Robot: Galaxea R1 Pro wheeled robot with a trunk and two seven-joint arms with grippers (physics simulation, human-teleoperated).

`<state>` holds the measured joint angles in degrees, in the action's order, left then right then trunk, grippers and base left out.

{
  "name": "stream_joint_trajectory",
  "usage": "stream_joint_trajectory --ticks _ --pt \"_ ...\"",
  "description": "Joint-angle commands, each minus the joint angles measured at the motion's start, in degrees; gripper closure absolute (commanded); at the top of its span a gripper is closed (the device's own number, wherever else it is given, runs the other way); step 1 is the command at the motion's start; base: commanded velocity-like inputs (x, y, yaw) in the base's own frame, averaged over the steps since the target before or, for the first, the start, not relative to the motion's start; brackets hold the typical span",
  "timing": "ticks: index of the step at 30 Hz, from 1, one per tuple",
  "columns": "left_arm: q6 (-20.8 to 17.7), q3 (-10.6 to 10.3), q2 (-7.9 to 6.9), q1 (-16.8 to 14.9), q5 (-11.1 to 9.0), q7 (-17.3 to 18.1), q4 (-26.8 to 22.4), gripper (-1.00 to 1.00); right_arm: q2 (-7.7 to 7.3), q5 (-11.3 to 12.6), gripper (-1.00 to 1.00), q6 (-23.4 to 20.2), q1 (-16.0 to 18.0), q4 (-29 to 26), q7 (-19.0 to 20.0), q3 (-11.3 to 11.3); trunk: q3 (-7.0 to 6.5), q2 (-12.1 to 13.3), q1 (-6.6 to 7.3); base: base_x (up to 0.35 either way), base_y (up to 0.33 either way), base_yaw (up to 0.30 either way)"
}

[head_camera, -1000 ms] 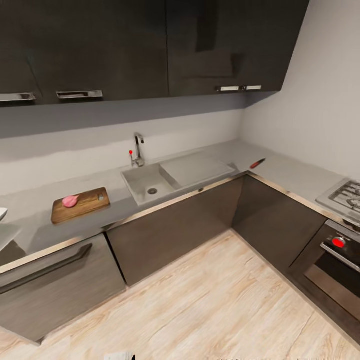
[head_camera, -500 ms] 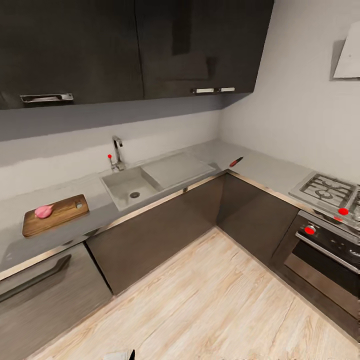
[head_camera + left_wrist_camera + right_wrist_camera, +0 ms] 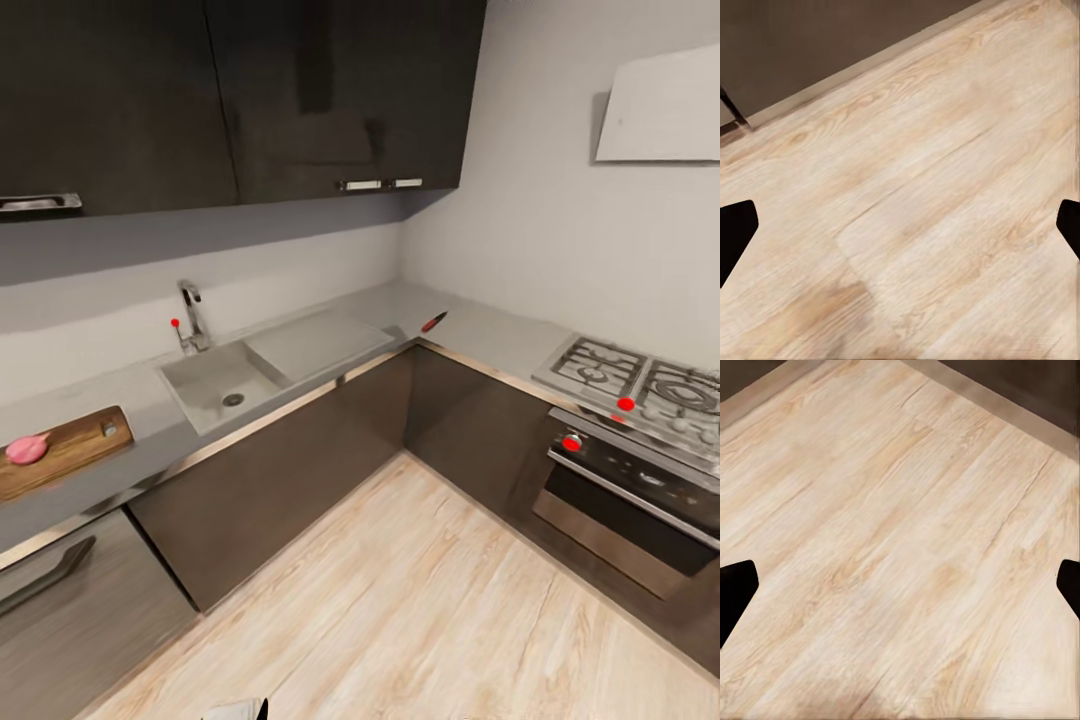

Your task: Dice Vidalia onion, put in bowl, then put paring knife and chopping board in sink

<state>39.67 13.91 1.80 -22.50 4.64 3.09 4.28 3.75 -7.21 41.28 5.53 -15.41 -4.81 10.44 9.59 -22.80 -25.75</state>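
As view swung right, onion (image 3: 26, 449) on chopping board (image 3: 62, 451) nears edge; both claws (image 3: 900, 225) (image 3: 900, 585) spread wide, empty

**Corner kitchen, dark cabinets**

Dark wall cabinets (image 3: 230, 90) hang over pale grey walls (image 3: 560, 230). Dark base cabinets (image 3: 290, 460) line the corner. A gas hob (image 3: 640, 385) and oven (image 3: 630, 500) sit right. Light wood floor (image 3: 420, 610) lies near.
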Motion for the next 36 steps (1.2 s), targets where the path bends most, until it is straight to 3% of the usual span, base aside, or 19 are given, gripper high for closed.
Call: stream_joint_trajectory --ticks 1,20,30,36 --pt "0.3 0.5 -0.03 -0.1 0.5 0.1 0.2 -1.00 0.03 -0.6 -1.00 0.1 0.0 0.0 -0.5 0.2 0.08 -0.1 -0.03 0.000 0.000 -0.238" --pt "0.2 0.5 0.05 -0.1 0.4 0.1 0.3 -1.00 0.03 -0.6 -1.00 0.1 0.1 0.0 -0.5 0.1 -0.58 -0.1 -0.03 0.000 0.000 -0.229" --pt "0.2 0.5 -0.18 -0.1 0.4 -0.1 0.3 -1.00 -1.48 -0.8 -1.00 -0.1 0.1 0.7 -0.5 -0.2 -0.62 -0.1 -0.03 0.000 0.000 -0.028" --pt "0.2 0.5 -0.35 -0.1 0.4 -0.1 0.4 -1.00 -1.38 -0.7 -1.00 -0.4 0.0 5.3 -0.5 -0.3 -0.62 -0.1 -0.03 0.000 0.000 0.000"
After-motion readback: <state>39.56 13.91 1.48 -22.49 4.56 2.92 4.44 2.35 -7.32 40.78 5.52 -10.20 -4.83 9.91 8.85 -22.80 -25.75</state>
